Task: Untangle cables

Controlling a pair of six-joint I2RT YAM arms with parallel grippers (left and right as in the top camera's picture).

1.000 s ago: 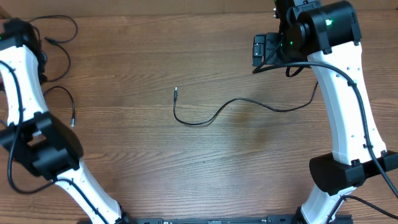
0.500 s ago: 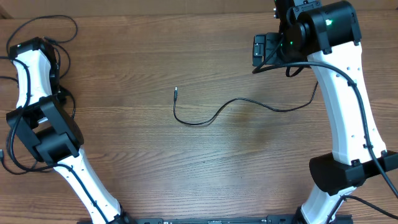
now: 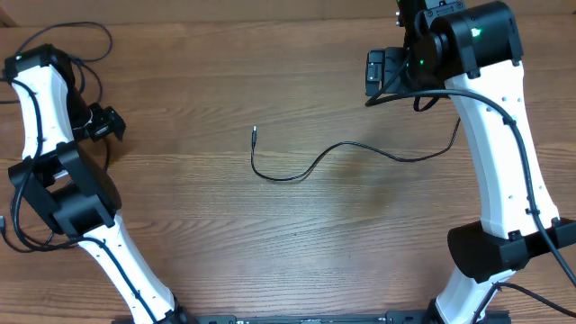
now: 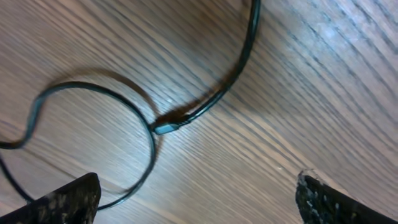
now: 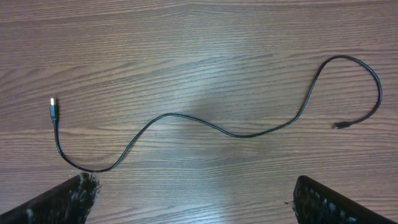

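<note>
At the middle of the surface (image 3: 189, 234) we see one cable (image 3: 400, 158) laid out; only the right wrist shows its far plug (image 5: 339, 125). The left wrist shows a looped cable (image 4: 214, 99). Both jaws gape wide, empty.

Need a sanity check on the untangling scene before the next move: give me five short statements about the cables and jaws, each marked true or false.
1. The long cable in the middle lies alone, crossing no other cable. True.
2. The right jaws are shut on it. False: they are open, and the cable lies flat on the table.
3. The left jaws are open over a cable loop and a plug. True.
4. Both ends of the long cable are hidden. False: both show in the right wrist view.
5. The table is white plastic. False: it is brown wood grain.
</note>
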